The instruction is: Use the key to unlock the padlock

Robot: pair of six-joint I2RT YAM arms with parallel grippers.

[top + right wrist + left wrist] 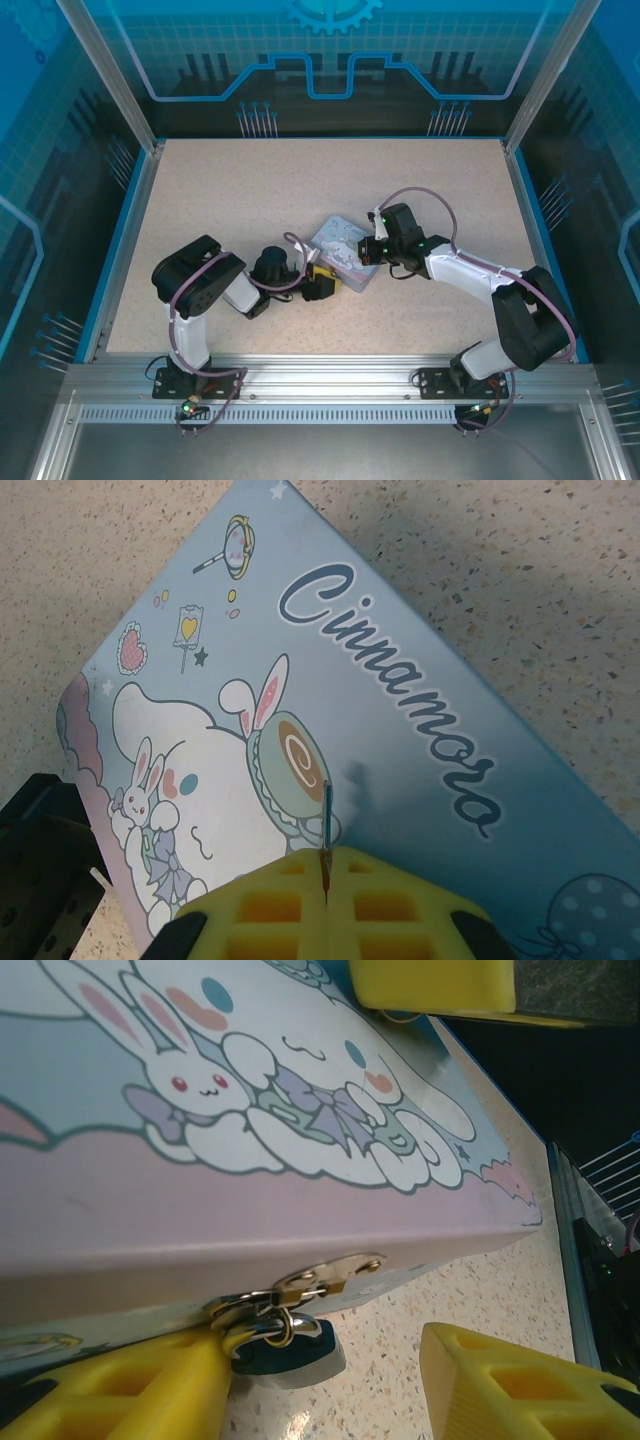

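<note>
The step in hand looks like steadying the padlock (290, 1352) so that the key (326, 815) can be brought to it. In the left wrist view the padlock hangs at lower centre from the hasp (335, 1272) on the side wall of the tin box (200, 1210), its dark body low against the speckled table (480, 1295). The left gripper (325, 1360) stands open around it. The lower-left finger (130, 1390) touches the shackle side, and the lower-right finger (510, 1390) is apart from the lock with bare table between.

At the bottom of the right wrist view the right gripper (328, 872) is clamped on the key. The thin blade pokes up out of the yellow pads, over the cartoon lid (420, 730) at mid frame.

To do this well, the left jaws should probably close slowly and squarely on the lock body, since it hangs loose and could swing or twist away from a one-sided push. The grip should leave the keyhole end free; I cannot tell which way that end faces. The tin is light-looking and may slide if pushed. The key sits over the lid, away from the lock, so it needs to come round to the lock and line up with the slot before any push. Held by so little, it may pivot in the pads
</note>
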